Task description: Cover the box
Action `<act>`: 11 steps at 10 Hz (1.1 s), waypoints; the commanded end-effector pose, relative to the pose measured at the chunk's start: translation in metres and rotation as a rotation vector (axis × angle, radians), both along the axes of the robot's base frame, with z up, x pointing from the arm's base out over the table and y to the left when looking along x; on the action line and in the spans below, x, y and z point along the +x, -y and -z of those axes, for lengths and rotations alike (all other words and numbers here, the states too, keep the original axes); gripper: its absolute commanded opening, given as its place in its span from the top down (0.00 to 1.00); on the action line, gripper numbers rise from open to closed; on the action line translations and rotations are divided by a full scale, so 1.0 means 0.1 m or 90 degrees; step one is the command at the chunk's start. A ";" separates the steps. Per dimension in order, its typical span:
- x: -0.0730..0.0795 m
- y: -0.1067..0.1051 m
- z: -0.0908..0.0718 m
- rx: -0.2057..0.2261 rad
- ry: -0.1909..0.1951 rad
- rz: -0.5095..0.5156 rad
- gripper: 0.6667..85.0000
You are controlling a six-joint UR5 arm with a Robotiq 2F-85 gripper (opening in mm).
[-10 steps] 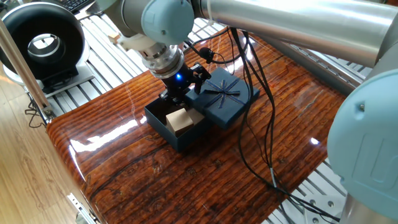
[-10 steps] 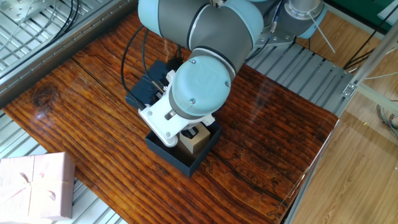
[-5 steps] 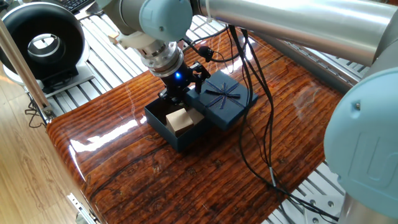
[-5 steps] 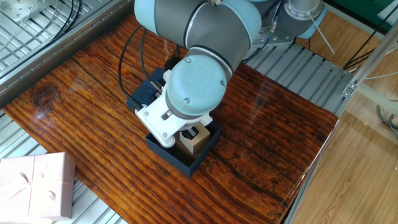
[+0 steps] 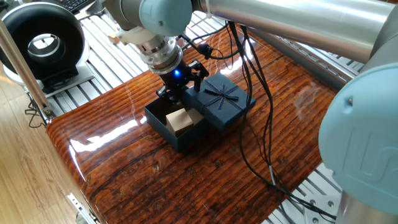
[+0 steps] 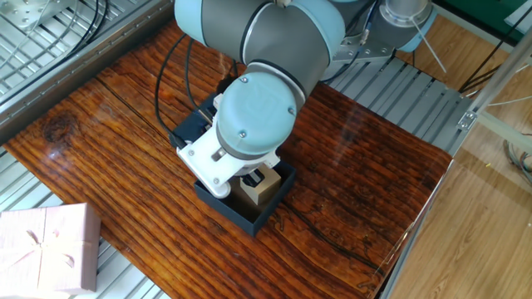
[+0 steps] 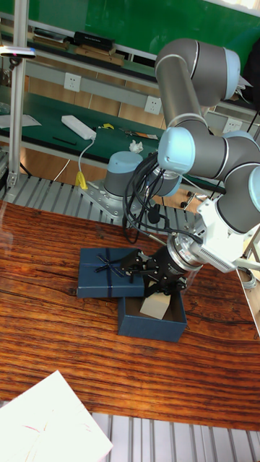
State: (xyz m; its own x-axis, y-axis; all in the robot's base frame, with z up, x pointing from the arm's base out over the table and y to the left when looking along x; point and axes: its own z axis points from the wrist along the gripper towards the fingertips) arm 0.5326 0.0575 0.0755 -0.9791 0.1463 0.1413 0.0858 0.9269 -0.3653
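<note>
Box (image 5: 173, 127) open, mid-counter (image 5: 124, 162), tan block (image 5: 181, 118) inside. Lid (image 5: 219, 99) with bow raised, overlapping box's rim: uncovered, lid likely next target. Tool (image 5: 176, 93) hovers over box's far edge, beside lid, holding nothing visible; finger spread hard to judge, cannot tell wide or narrow. Wrist hides tool and most of lid in other fixed view. Pink box (image 6: 46, 249) at near-left corner, cut off.
</note>
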 end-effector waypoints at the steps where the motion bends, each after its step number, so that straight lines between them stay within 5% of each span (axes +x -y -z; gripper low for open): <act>1: -0.02 0.02 0.00 -0.002 -0.008 0.005 0.36; 7: -0.10 0.02 -0.06 -0.022 -0.020 0.032 0.57; 11: -0.10 -0.03 -0.20 -0.019 -0.034 0.044 0.61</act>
State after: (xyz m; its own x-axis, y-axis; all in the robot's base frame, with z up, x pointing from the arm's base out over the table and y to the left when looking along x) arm 0.5232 0.0549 0.0873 -0.9642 0.2032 0.1704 0.1183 0.9048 -0.4090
